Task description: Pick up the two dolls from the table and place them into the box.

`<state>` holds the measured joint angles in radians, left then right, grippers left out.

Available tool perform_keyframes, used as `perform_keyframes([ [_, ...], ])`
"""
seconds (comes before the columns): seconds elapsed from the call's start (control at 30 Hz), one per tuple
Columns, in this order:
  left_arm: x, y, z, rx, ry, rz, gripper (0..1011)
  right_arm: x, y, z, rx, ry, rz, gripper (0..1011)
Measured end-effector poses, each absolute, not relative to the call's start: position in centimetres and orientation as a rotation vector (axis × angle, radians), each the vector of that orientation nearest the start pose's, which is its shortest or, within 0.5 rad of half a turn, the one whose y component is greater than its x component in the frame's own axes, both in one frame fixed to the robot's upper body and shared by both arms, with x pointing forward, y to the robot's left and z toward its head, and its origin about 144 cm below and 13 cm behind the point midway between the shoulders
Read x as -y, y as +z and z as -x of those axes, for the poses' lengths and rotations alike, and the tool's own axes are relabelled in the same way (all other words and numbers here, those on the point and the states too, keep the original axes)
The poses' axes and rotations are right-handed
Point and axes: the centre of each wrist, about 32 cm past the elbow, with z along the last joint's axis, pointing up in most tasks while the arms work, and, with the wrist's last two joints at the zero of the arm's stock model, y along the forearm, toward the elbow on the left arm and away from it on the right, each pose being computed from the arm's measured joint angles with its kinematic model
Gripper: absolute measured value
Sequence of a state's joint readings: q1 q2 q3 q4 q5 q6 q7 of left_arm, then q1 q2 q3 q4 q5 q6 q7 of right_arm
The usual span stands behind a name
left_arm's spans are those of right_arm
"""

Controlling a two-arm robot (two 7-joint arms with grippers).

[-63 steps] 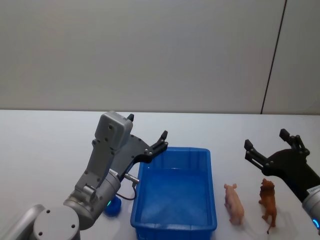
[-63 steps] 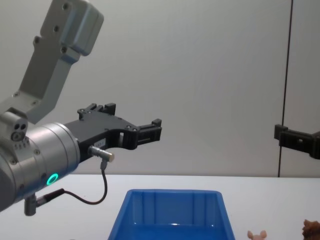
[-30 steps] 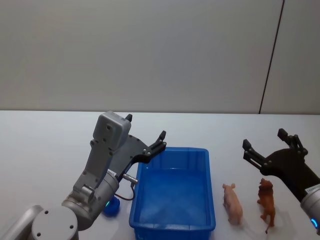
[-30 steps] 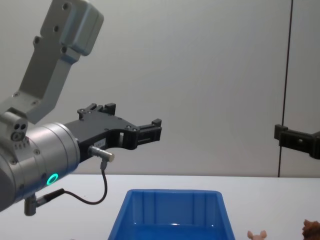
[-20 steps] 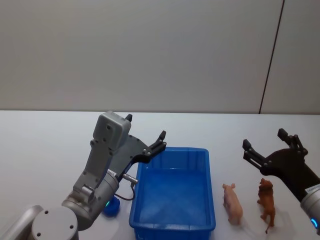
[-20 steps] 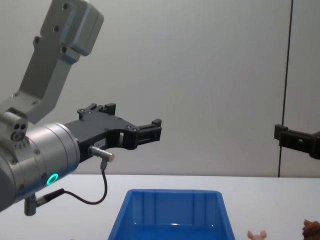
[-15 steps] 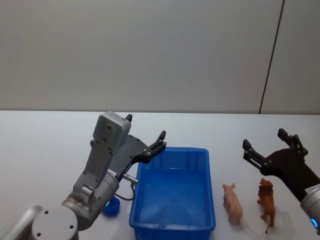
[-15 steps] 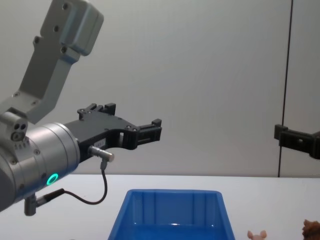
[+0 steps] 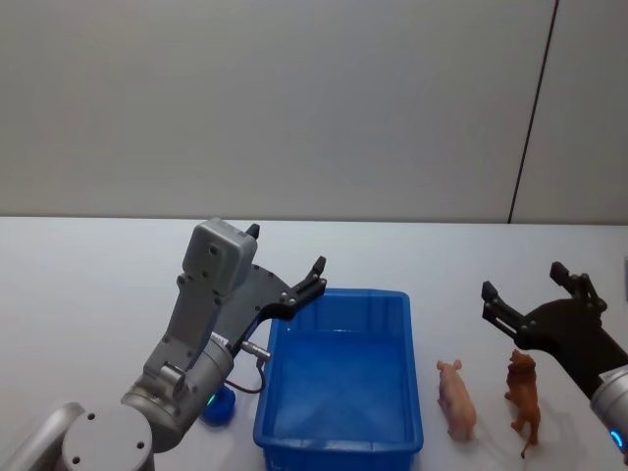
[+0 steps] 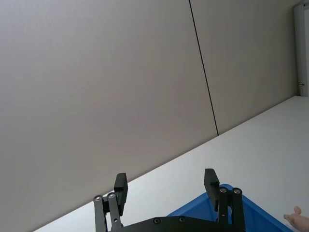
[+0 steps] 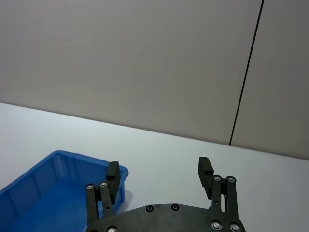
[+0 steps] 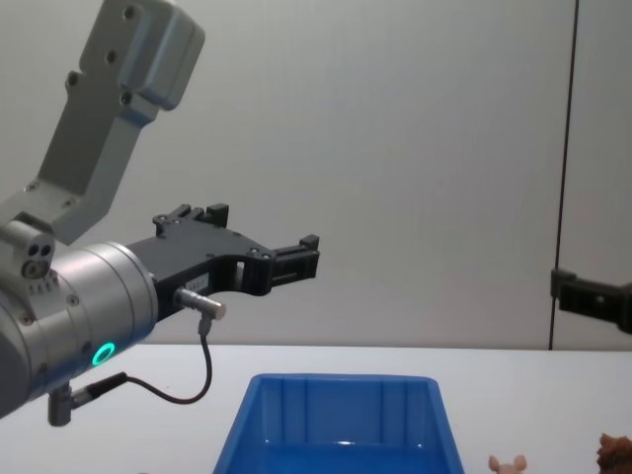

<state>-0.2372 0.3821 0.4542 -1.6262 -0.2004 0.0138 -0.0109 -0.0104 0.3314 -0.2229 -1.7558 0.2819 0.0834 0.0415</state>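
Observation:
The blue box (image 9: 339, 378) sits on the white table (image 9: 78, 294) in front of me. Right of it stand the two dolls: a pale pink one (image 9: 458, 397) and a reddish-brown one (image 9: 523, 391). My left gripper (image 9: 287, 248) hangs open over the box's far left corner, holding nothing. My right gripper (image 9: 525, 282) is open and empty, just above and beyond the two dolls. The chest view shows the box (image 12: 341, 425), the tops of the pink doll (image 12: 509, 463) and the brown doll (image 12: 617, 452), and the left gripper (image 12: 267, 232).
A small blue round object (image 9: 218, 405) lies on the table beside the left arm's base, left of the box. A plain wall with a dark vertical seam (image 9: 530, 118) stands behind the table.
My right gripper has shifted slightly to the right and downward. The left arm, the box and both dolls stay where they were.

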Motion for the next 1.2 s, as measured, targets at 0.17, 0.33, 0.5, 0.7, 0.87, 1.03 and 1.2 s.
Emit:
perform_keyframes([
  [0.17, -19.8, 120.4, -49.2, 0.268, 1.124, -0.061, 1001, 23.7, 118.4, -44.6, 0.006, -1.291, 0.066, 998],
  [0.33, -19.8, 120.4, -49.2, 0.268, 1.124, -0.061, 1001, 23.7, 118.0, -44.7, -0.037, -1.324, 0.124, 998],
  [0.5, -19.8, 120.4, -49.2, 0.268, 1.124, -0.061, 1001, 23.7, 117.7, -44.7, -0.074, -1.348, 0.172, 998],
  [0.7, -19.8, 120.4, -49.2, 0.268, 1.124, -0.061, 1001, 23.7, 117.1, -44.5, -0.123, -1.381, 0.237, 998],
  [0.87, -19.8, 120.4, -49.2, 0.268, 1.124, -0.061, 1001, 23.6, 116.7, -44.2, -0.156, -1.4, 0.28, 998],
  [1.03, -19.8, 120.4, -49.2, 0.268, 1.124, -0.061, 1001, 23.6, 116.1, -43.9, -0.192, -1.414, 0.318, 998],
  [1.2, -19.8, 120.4, -49.2, 0.268, 1.124, -0.061, 1001, 23.5, 115.6, -43.8, -0.219, -1.418, 0.34, 998],
])
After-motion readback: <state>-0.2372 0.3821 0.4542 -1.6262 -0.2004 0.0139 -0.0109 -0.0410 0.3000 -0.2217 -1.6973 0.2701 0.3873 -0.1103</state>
